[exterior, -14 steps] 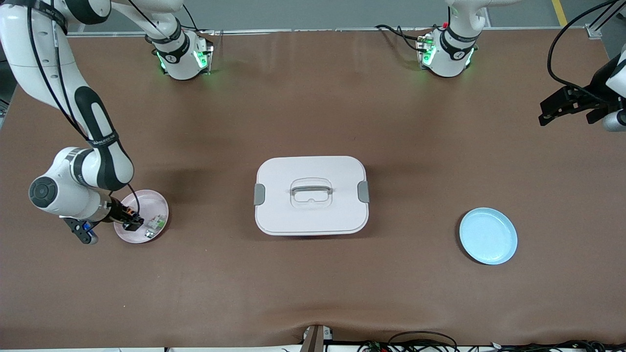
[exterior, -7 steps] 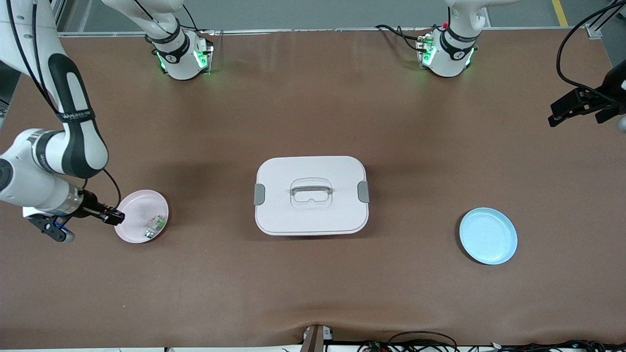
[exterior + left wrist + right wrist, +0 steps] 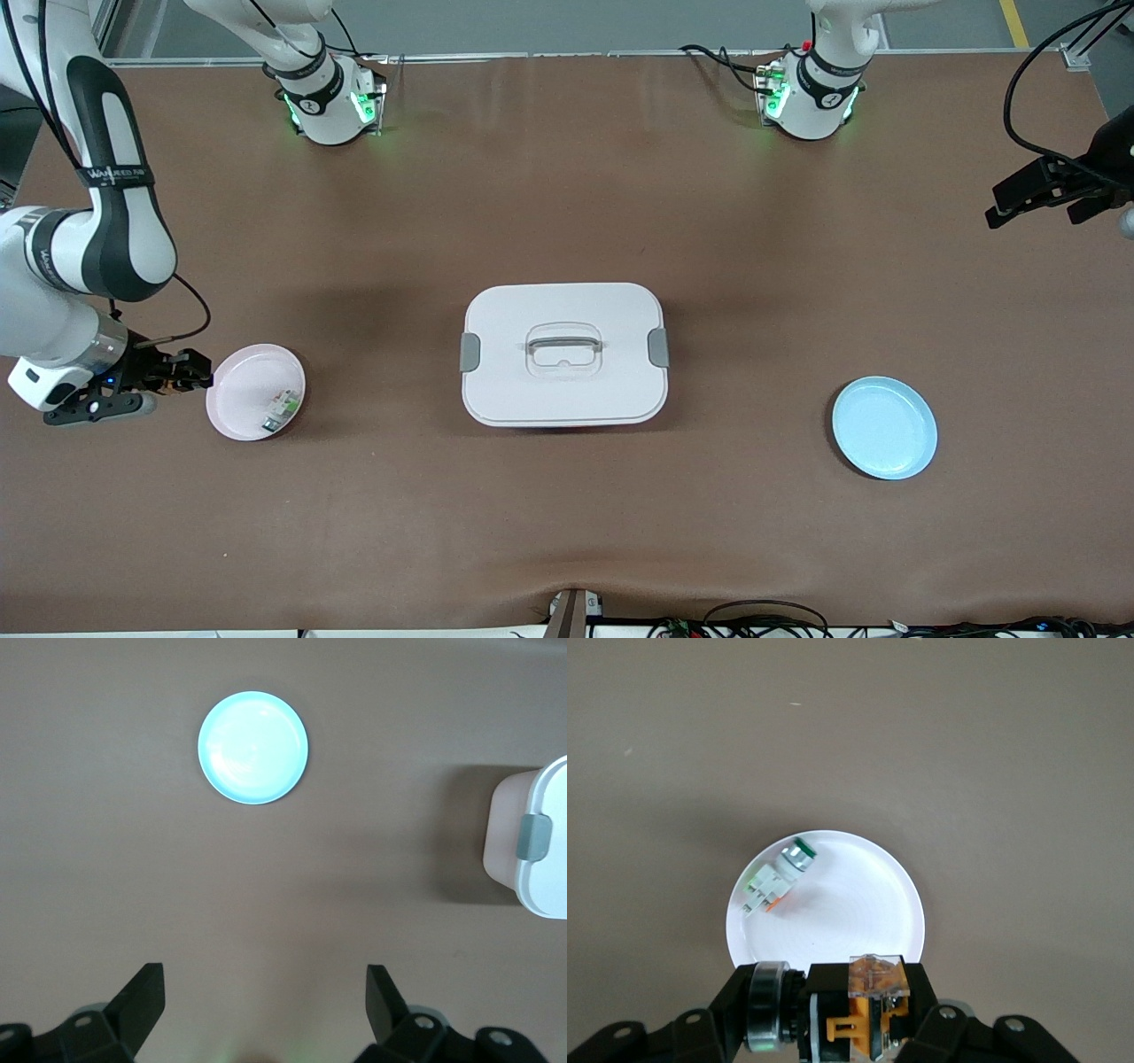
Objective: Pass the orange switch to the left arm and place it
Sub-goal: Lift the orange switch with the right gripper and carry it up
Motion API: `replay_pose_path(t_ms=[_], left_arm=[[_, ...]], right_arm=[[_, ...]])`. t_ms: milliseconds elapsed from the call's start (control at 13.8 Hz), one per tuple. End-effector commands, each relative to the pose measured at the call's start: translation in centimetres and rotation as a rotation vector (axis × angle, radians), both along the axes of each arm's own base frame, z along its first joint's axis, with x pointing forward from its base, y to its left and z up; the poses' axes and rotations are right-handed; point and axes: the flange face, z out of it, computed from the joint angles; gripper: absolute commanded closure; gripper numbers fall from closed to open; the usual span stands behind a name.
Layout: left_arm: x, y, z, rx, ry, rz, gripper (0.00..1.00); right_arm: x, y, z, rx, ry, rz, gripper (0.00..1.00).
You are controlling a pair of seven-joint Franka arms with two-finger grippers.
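Brown surface [image 3: 567,532], matte, with the box [image 3: 564,354] at its middle as the landmark; lid on, grey clasps at both ends.

Right arm: comes down from its base, elbow bent, forearm dropping toward the right arm's end of the surface from the box. Right tool [image 3: 190,369] points straight down, up in the air over the bare surface just beside the pink plate's rim. Its fingers are clamped on the orange switch [image 3: 864,1005]; the right wrist view shows the black body and orange parts pinched between them, with the plate directly under the view.

Pink plate sits well apart from the box, toward the right arm's end. One white-and-green component [image 3: 279,409] lies on it, near the rim on the box's side.

Left arm: waits, held high over the surface's edge at the left arm's end, well apart from the box. Left tool [image 3: 264,1005] has its fingers spread wide with nothing between them.

Blue plate [image 3: 884,427] lies toward the left arm's end from the box, slightly nearer the front camera.
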Motion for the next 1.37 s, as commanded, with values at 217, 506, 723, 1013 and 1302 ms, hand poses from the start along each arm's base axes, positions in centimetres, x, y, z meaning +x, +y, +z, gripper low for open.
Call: replay_pose_path(t_ms=[217,506,723,1013,1302], left_arm=[[2.4,-1.6,-2.7,-0.041,-0.001,-0.025,0.00],[2.6,-3.9,-3.3,-0.059,0.010,-0.060,0.00],[3.1,-4.6,-4.4,-0.117,0.034,-0.059,0.00],[2.9,-7.8,-3.6,-0.166,0.026,-0.097,0.00],[3.0,-9.8,-4.3,-0.170,0.051,-0.057,0.00]], right_arm=[[-0.9,3.7,3.2,0.140,-0.063,0.378,0.95],[-0.7,5.9,3.8,0.302,-0.192,0.606,0.95],[-0.7,9.3,3.9,0.438,-0.280,0.703,0.98],[-0.7,15.8,4.4,0.607,-0.428,0.800,0.99],[-1.5,22.7,4.9,0.753,-0.507,0.806,1.00]])
